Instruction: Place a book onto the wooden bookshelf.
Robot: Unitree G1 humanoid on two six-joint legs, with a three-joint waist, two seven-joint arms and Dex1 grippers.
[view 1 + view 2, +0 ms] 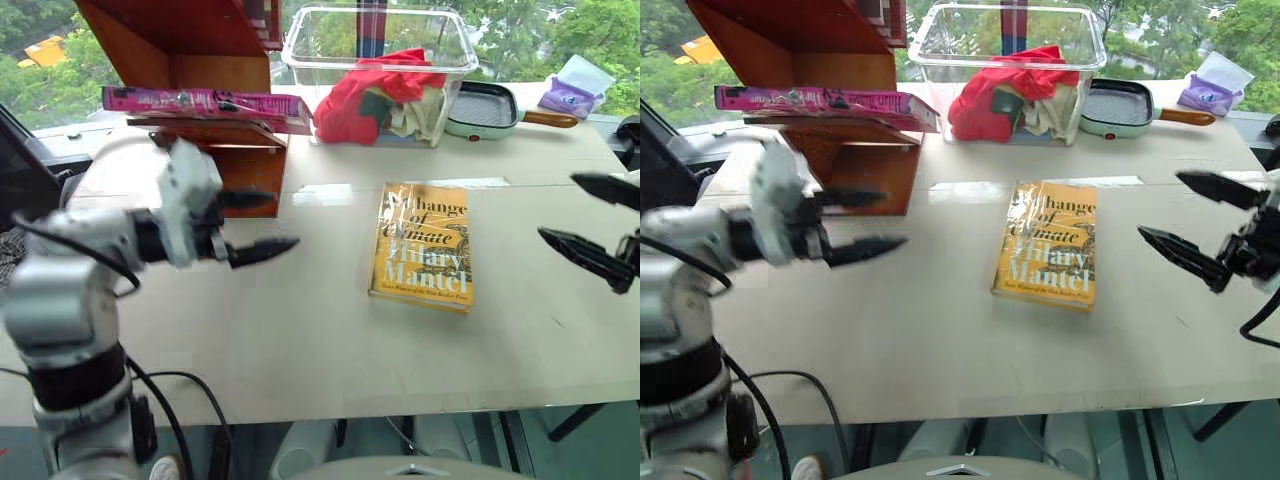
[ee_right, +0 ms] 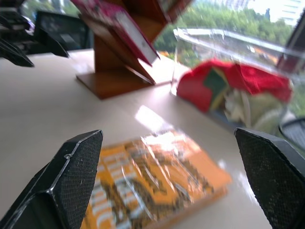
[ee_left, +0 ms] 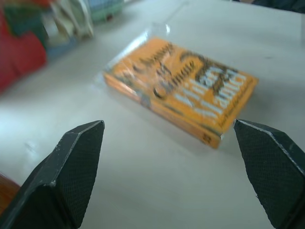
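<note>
The magenta-pink book (image 1: 200,100) lies flat on a lower board of the reddish-brown wooden bookshelf (image 1: 230,170) at the table's far left; it also appears in the right wrist view as the book (image 2: 128,28) on the bookshelf (image 2: 114,76). My left gripper (image 1: 283,220) hovers open in front of the shelf, below and right of the book, with nothing between its fingers. In the left wrist view the left gripper (image 3: 167,124) points toward the table. My right gripper (image 1: 558,206) stands open and empty over the table's right side.
A yellow-orange book (image 1: 422,245) lies flat mid-table between the grippers. Behind it a clear plastic bin (image 1: 300,45) holds red cloth (image 1: 365,105). A small green pan (image 1: 485,112) and a purple pack (image 1: 568,97) sit at the back right.
</note>
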